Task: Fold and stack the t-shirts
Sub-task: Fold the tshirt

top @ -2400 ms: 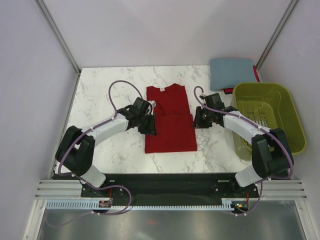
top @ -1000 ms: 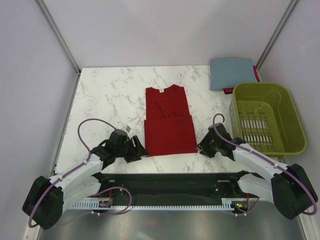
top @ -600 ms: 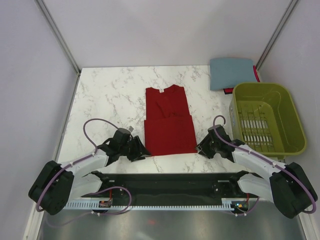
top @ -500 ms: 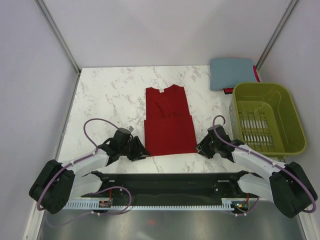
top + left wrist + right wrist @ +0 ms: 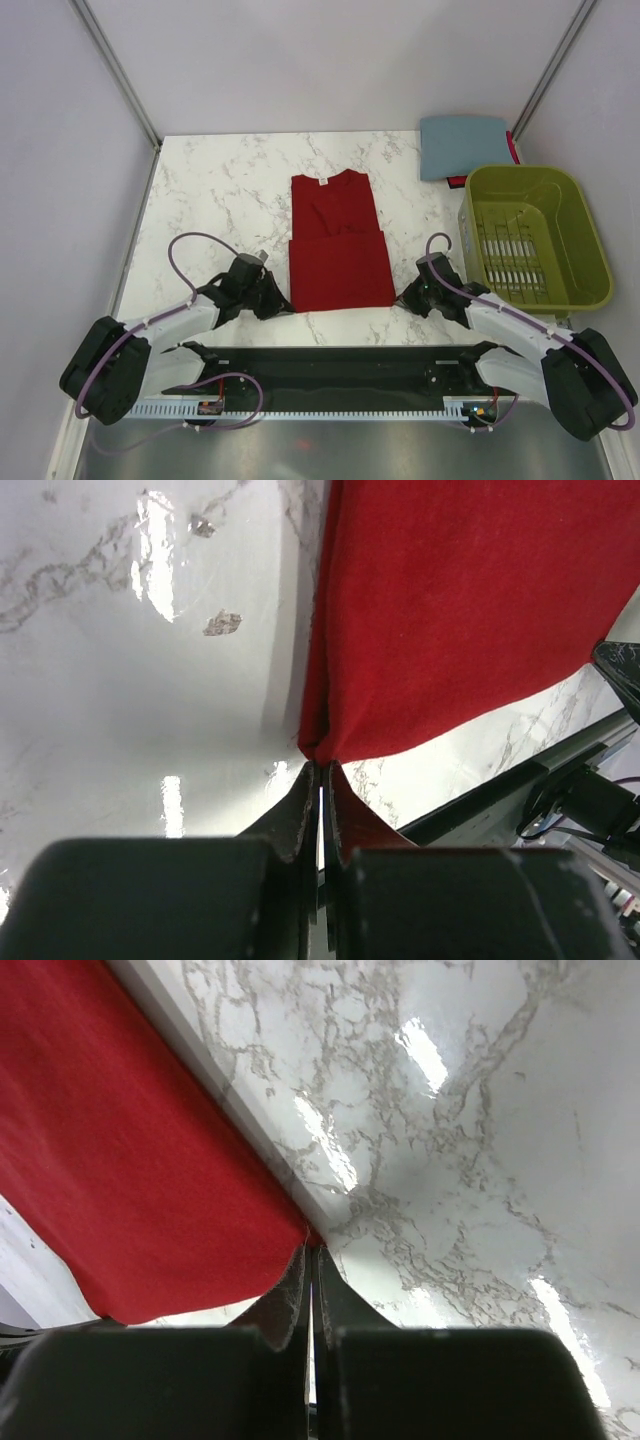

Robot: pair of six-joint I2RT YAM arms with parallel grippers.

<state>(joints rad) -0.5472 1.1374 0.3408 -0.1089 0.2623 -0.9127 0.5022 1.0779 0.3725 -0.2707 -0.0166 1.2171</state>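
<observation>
The dark red t-shirt (image 5: 338, 240) lies flat in the middle of the table, folded into a long strip with its collar at the far end. My left gripper (image 5: 284, 306) is low on the table at its near left corner; in the left wrist view the gripper (image 5: 320, 764) is shut, pinching that corner of the red cloth (image 5: 470, 600). My right gripper (image 5: 402, 299) is at the near right corner, and in the right wrist view it (image 5: 311, 1249) is shut on that corner of the cloth (image 5: 130, 1160). The slate blue-grey t-shirt (image 5: 462, 145) lies folded at the back right.
The olive-green slatted basket (image 5: 590, 250) stands at the right edge, just beyond my right arm. A bit of red cloth (image 5: 513, 147) peeks out beside the blue-grey shirt. The table's near edge and the black base rail (image 5: 330, 365) are right behind both grippers.
Both arms drew back from the shirt's middle sides to its near corners. In the last half second both grippers closed on the corners.
</observation>
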